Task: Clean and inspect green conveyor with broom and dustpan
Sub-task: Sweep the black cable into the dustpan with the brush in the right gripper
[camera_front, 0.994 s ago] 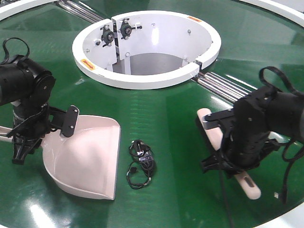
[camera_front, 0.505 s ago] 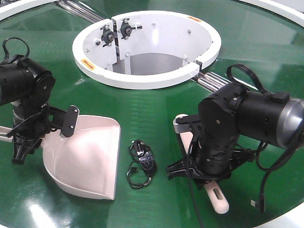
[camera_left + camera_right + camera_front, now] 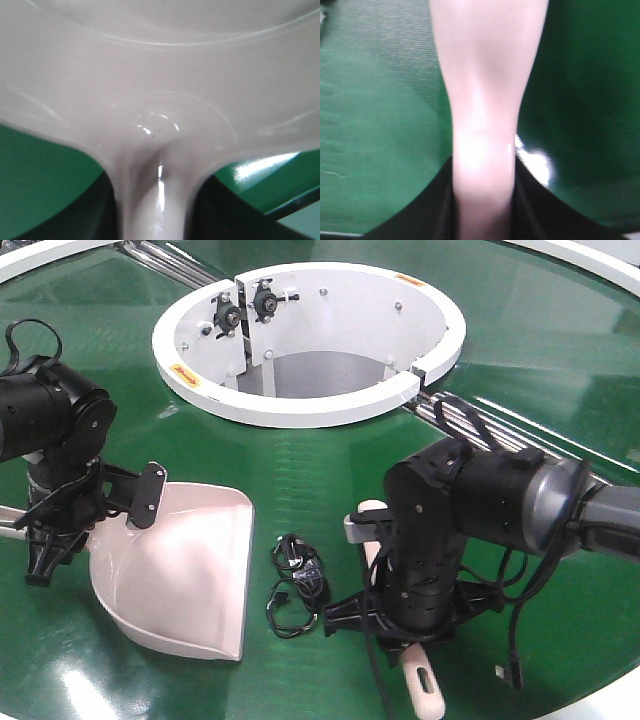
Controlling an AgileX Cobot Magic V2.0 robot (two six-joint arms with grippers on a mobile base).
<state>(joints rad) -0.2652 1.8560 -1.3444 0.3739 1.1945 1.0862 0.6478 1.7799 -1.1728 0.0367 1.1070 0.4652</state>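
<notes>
Since the slotted end of the broom [image 3: 425,690] was poking out at the bottom edge of the front view and the rubbish wasn't in the pan, I'd call this mid-sweep, nowhere near done. The right gripper [image 3: 482,212] was pinched tight on the broom's neck, dark fingers hugging both sides in the wrist view. That arm was folded over at lower middle-right of the frame, wrist pointing down at the green conveyor [image 3: 330,480], with the broom lying low along the belt under it. Just left of it, a small black tangle of cord [image 3: 297,585] sat loose on the belt between the broom and the dustpan [image 3: 185,580], near the pan's lip but not on it, so nothing was collected yet. The dustpan was at lower left with its lip turned toward the cord. It looked to be resting on the belt, though I couldn't say for sure. The left gripper [image 3: 155,210] was clamped around the pan's narrow handle going by the left wrist view, and the left arm was hunched at the left edge, wrist angled down. Further back, the white hub ring [image 3: 310,410] filled the upper middle and the silver rails [image 3: 480,420] ran out from it toward the right. I couldn't make out any litter up there, but the glare made that hard to judge. My guess at what was left: push the cord into the pan, then do the look-over.
</notes>
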